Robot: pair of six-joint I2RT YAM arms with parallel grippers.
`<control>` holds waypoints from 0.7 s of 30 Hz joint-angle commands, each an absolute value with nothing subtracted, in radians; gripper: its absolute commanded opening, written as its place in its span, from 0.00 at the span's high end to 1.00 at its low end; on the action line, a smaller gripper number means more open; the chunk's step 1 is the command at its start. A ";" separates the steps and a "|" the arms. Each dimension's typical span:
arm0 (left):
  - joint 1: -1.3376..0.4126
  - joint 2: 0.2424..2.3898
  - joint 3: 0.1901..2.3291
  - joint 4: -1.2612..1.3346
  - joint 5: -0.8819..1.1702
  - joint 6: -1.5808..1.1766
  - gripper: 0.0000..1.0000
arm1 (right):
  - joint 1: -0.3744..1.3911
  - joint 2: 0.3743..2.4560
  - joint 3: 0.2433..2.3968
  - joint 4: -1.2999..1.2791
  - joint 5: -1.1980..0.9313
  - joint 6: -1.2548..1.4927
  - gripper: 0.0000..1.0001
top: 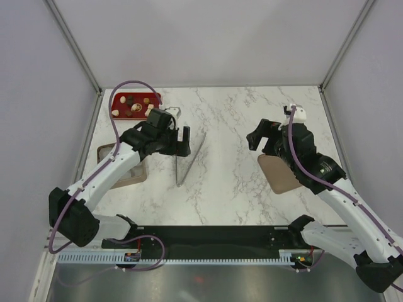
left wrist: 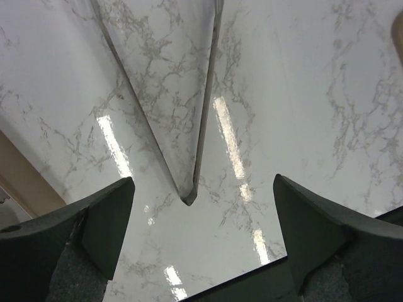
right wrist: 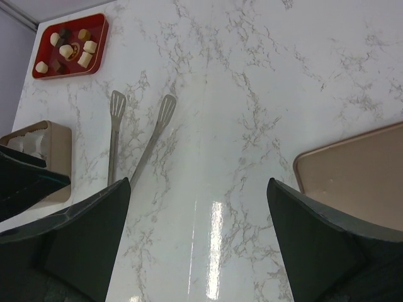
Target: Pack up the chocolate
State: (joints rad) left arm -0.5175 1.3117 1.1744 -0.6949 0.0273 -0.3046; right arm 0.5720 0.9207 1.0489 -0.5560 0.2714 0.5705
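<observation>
The chocolate [right wrist: 67,50] is lying in the far-left corner tray [right wrist: 66,75], just beyond the left gripper [top: 183,142]. The right gripper [top: 257,136] is hovering opposite, and both are gaping wide.

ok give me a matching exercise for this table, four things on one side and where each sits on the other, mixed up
Things:
1. chocolate pieces
2. tongs
3. tan lid
4. compartment box

Places:
a. flat on the right side of the table
b. at the left edge
c. in the red tray, far left corner
d. mid-table, lying open in a V

Pairs: 1-c, 2-d, 3-a, 4-b
</observation>
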 commanded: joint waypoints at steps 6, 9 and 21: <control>-0.581 1.468 1.196 -0.716 -0.141 -0.304 0.00 | 0.574 0.844 0.994 -0.512 0.255 0.503 0.02; -0.613 1.549 1.206 -0.713 -0.187 -0.319 0.00 | 0.574 0.824 0.977 -0.489 0.252 0.492 0.02; -0.624 1.683 1.204 -0.637 -0.212 -0.379 0.01 | 0.574 0.799 0.959 -0.480 0.250 0.457 0.02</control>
State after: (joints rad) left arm -0.6239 1.6600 1.1770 -0.6918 -0.1829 -0.3355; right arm 0.5720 0.8158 0.9672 -0.5156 0.2447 0.4786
